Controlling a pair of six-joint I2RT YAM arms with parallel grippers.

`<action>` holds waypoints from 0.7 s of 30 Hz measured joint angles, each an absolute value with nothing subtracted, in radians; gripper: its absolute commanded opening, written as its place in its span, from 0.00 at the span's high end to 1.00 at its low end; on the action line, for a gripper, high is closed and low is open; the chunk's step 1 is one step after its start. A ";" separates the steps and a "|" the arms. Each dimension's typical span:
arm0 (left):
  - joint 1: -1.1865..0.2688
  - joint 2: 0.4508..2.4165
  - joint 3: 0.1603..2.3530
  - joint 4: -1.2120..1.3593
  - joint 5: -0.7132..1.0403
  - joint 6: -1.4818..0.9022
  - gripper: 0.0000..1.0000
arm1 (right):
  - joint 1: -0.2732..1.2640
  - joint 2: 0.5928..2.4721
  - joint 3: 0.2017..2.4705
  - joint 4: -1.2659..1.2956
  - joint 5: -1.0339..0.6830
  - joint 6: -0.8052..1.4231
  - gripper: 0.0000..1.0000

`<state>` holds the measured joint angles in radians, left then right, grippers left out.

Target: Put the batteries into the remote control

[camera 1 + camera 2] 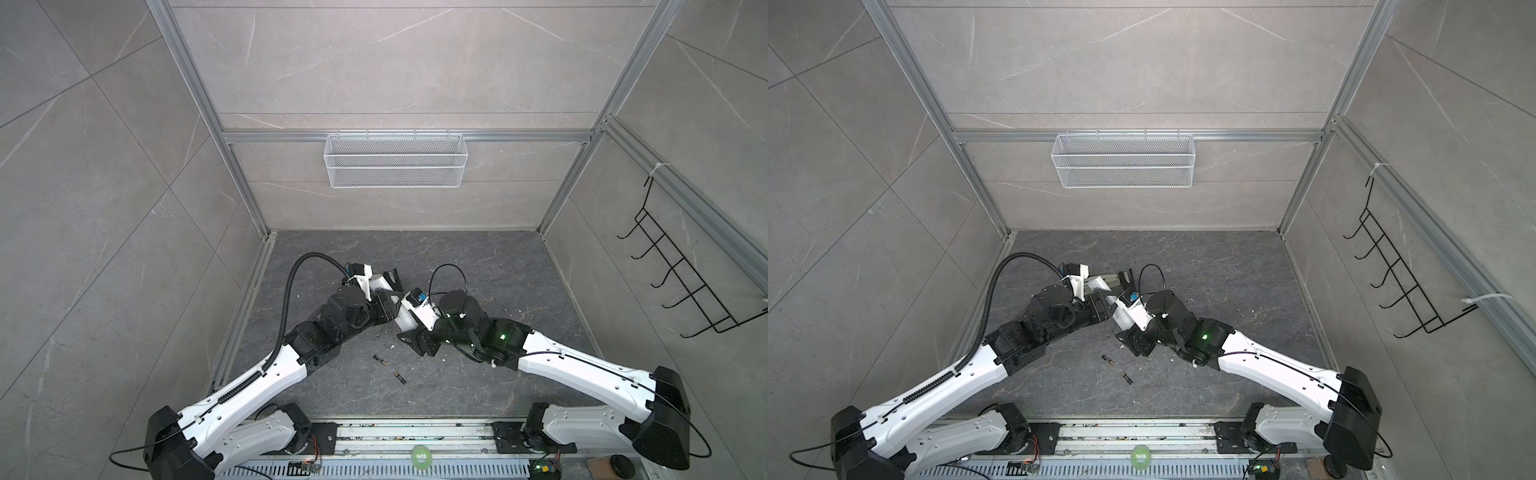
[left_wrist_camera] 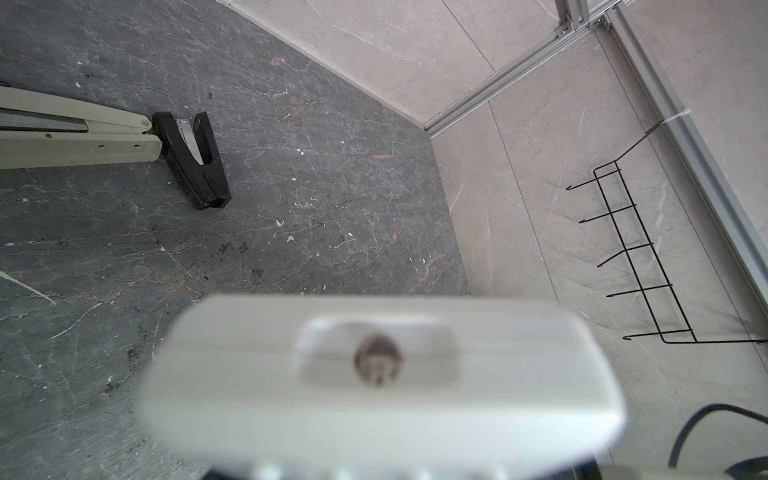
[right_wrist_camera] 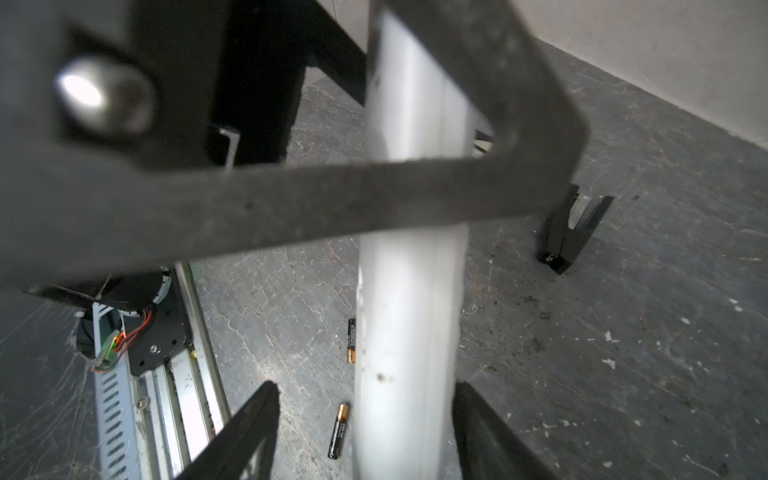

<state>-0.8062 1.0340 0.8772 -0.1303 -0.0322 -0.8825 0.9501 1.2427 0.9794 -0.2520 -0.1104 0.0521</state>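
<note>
Right gripper [image 3: 365,390] sat partway open astride the remote control [image 3: 409,316] at the centre of the right wrist frame. One finger was at its edge with a gap on the other side, so no clamp yet. Left gripper [image 1: 388,307] probably held the remote; a blurred dark finger crossed it mid frame, but the grip itself was unclear. Remote was up off the dark tabletop [image 3: 623,332], centre of both top views. Two batteries [image 1: 380,360] lay loose at lower centre, apart from each other, untouched. Stapler [image 2: 83,151] lay at the left of the left wrist frame, irrelevant. Remote looked light, stiff, smooth plastic, likely slippery: pinch across the long side edges, leaving the back face free. Batteries tiny and round, would roll: pinch mid-barrel.
</note>
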 measured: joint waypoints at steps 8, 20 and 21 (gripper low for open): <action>-0.806 1.034 0.877 -0.133 -0.023 -0.882 1.00 | 0.948 1.255 0.979 -0.234 -0.090 0.057 0.80; -0.806 1.034 0.877 -0.127 0.003 -0.854 0.00 | 0.947 1.254 0.979 -0.235 -0.095 0.063 0.99; -0.805 1.032 0.878 -0.126 0.019 -0.842 0.00 | 0.948 1.251 0.978 -0.235 -0.098 0.063 1.00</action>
<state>-0.8051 1.0325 0.8776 -0.1261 0.0189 -0.8425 0.9482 1.2514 0.9779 -0.2352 -0.0982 0.0628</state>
